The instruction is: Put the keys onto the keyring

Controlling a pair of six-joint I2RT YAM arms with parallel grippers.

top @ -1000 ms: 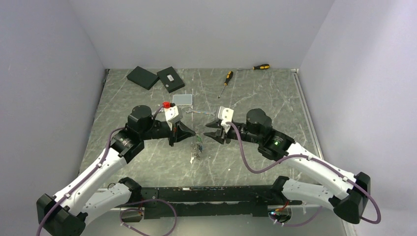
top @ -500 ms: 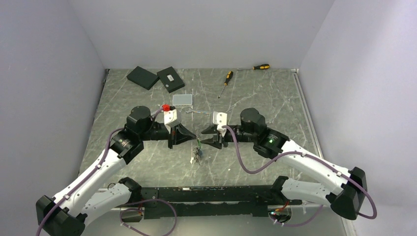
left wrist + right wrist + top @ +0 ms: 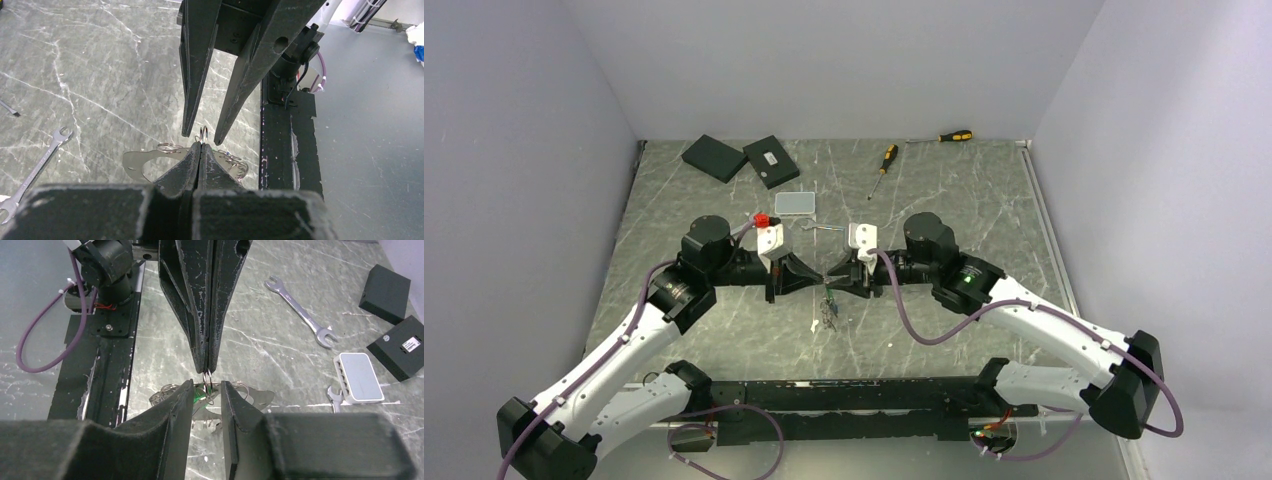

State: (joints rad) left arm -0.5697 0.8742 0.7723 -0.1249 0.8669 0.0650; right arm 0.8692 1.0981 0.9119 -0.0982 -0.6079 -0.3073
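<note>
Your L gripper [image 3: 200, 148] is clamped tight, tips pinching the top of the keyring [image 3: 203, 132], a thin wire loop seen nearly edge-on and held up off the table [image 3: 724, 200] between the two arms. Your R gripper [image 3: 207, 386] faces it tip to tip, jaws apart w/ a narrow gap. It has one finger either side of that same bit of wire, not touching it as far as the wrist views show. The keys [image 3: 200, 394] sit in a tangle right under the pinch, green tag uppermost, w/ more small loops & bright metal beneath. Can't tell which are already threaded on the wire, nor whether the bunch hangs free or rests on the marble. Judgement: you're at a hand-over or re-grip of the loop, so prob. mid-task at best. Risks: (1) the tips are v. close, so if R closes off-line it bites L's fingertips instead of the wire, or knocks the loop out; (2) L holds only a sliver of slick wire, so any sideways shove from R can spin or slip it & the lot drops; (3) if L lets go before R has a firm hold, same result, & keys could slide off an open end; (4) the wire is thin, so opposed pulling may bend it. Close R slowly & centred, and check the hold before freeing L.
</note>
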